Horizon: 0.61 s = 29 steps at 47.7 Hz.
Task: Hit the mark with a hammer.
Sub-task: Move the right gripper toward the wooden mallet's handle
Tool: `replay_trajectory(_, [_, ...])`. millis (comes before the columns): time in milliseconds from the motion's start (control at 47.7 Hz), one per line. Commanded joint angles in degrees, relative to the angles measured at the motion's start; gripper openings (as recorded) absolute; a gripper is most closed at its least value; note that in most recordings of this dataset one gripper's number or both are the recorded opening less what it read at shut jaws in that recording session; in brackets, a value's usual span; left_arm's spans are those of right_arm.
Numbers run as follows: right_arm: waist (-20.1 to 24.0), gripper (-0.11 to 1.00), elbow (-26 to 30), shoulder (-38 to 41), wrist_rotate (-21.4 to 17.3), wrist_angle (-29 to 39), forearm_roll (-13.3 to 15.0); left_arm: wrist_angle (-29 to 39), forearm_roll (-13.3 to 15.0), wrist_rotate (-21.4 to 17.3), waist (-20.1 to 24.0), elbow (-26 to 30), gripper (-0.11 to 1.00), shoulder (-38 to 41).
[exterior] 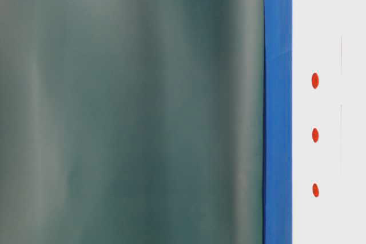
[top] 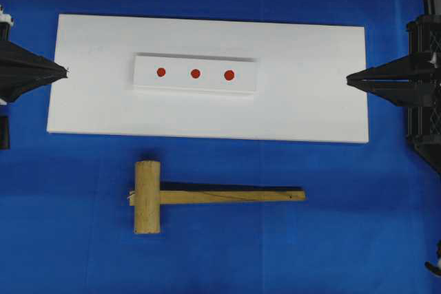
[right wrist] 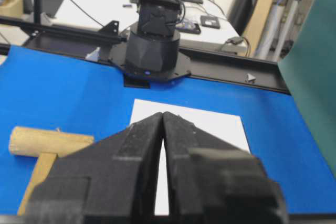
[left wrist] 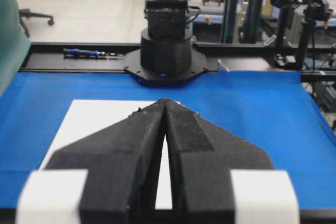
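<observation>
Grey-green and blurred, a curtain (exterior: 131, 107) swallows most of the table-level view, leaving only a strip of blue cloth (exterior: 278, 107) and the edge of the white board (exterior: 349, 4) with three red dots, so that camera shows no arm and no tool. From overhead the arms are cut off at both frame edges, only their dark tips poking in. The left gripper (top: 66, 71) sits with its fingers pressed tip to tip, holding nothing, right at the left edge of the board; its wrist view shows the same pinch, with just a thin slit behind the tips. The right gripper (top: 348, 80) mirrors it at the board's right end, jaws closed together and empty. The hammer (top: 207, 196) lies flat on the cloth in front of the board, well apart from both grippers, thick head to the left, handle running right with a dark side along its far edge. In the right wrist view only the head and a stub of handle peek out beside the fingers. On the board a raised white block (top: 195, 74) carries the three marks (top: 195, 73) in a row, and nothing lies between hammer and block
</observation>
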State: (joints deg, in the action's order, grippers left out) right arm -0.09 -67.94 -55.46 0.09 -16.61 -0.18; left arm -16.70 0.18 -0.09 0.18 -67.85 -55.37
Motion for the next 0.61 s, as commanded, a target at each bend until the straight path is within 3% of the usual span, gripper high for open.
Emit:
replay_trajectory(0, [1.32,0.0,1.93,1.05,-0.18,-0.09,0.0,0.79,0.26,0.44,-0.44,1.14,0.0,0.35])
replay_trajectory(126, [4.48,-0.06,4.39,5.45,-0.79,3.08,-0.53,2.2,0.26,0.53,-0.44,1.14,0.0,0.09])
replay_trajectory(315, [7.91,-0.06,9.23,15.12,-3.52,4.92,-0.97,2.9,0.35,0.44,-0.44,1.05,0.0,-0.09])
replay_trajectory(587, [9.58,-0.02,15.91,31.64,-8.61,4.75,-1.05,3.16,0.26,0.44,-0.35,0.26,0.0,-0.18])
